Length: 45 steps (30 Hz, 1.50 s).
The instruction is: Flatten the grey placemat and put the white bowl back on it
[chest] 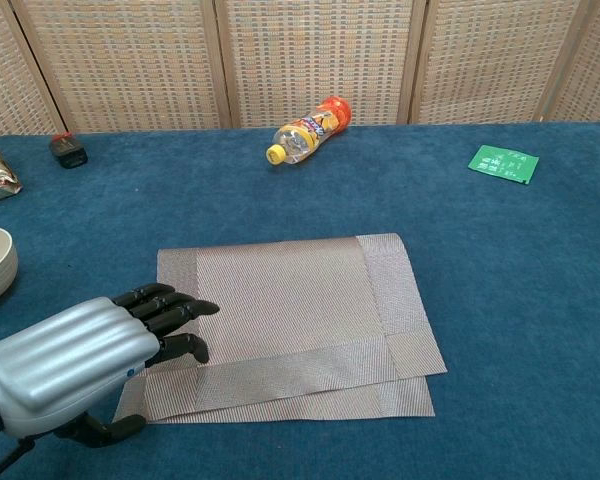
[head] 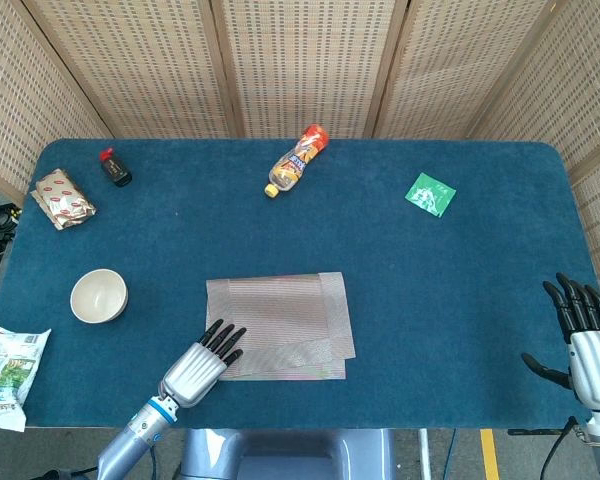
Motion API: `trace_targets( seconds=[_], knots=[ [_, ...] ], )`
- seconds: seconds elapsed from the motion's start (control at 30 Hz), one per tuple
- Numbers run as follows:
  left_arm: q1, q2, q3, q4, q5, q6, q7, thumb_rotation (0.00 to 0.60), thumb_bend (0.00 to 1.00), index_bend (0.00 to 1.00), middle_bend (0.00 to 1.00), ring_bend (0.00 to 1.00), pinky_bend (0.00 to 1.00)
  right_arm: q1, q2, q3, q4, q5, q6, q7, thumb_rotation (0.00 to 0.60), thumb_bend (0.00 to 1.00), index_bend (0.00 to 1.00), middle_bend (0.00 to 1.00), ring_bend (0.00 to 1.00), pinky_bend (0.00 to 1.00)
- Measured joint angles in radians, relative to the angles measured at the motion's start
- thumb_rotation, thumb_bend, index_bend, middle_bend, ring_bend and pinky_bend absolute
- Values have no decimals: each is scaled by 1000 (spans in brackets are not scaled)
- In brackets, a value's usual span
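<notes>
Grey placemat (head: 280, 325): lay folded over on itself near the middle of the blue surface (head: 460, 290), a doubled layer showing along its right and near edges.

White bowl (head: 99, 296): stood upright on the surface, apart from the mat, to its left.

Left hand (head: 202, 362): rested at the mat's near-left corner, fingers extended fairly flat and slightly apart, holding nothing.

Right hand (head: 578, 335): raised at the far right edge of the surface, fingers spread, empty, well apart from the mat.

Risks, as judged: the mat might have slid across the cloth rather than unfolding if the left hand pushed without pinning a layer; lifting both layers together would only shift the fold; a bowl set down before the fold was out could sit tilted.

Other items: plastic bottle (head: 296, 160) lying on its side, green packet (head: 430, 194), small black object (head: 115, 167), foil snack pack (head: 63, 197), white-green bag (head: 10, 365).

Writing: printing showed on the bottle label and packets, too small to read; no brand could be made out.
</notes>
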Motion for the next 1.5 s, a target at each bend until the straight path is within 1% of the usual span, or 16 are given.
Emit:
trace_targets(
  seconds=[0.3,0.53,0.93,1.03,1.2,1.27,1.5],
  knots=[
    [2,-19,-12,32,-19,4,20,600,313,239,0,0,0,1,0,0,0,0,-2,3,600,103,9,0,0,0],
    [3,-65,-24,78,-26,14,29,600,337,272,0,0,0,1,0,-1,-1,0,-3,2,600,103,9,0,0,0],
    [1,-69,-14,91,-7,32,1,600,452,414,0,0,0,0,4,-2,-3,-1,-3,11,600,103,9,0,0,0],
    [2,-68,-13,92,-6,34,-5,600,454,471,0,0,0,0,4,-2,-3,-2,-3,10,600,103,9,0,0,0],
    [2,-70,-15,96,0,46,-15,600,453,605,0,0,0,1,3,-3,-5,-4,-4,6,600,103,9,0,0,0],
    [4,-75,-16,102,5,58,-21,600,454,636,0,0,0,1,3,-3,-4,-2,-6,7,600,103,9,0,0,0],
    [9,-86,-22,120,14,81,-40,600,503,652,0,0,0,1,5,-4,-6,-2,-6,10,600,102,9,0,0,0]
  ],
)
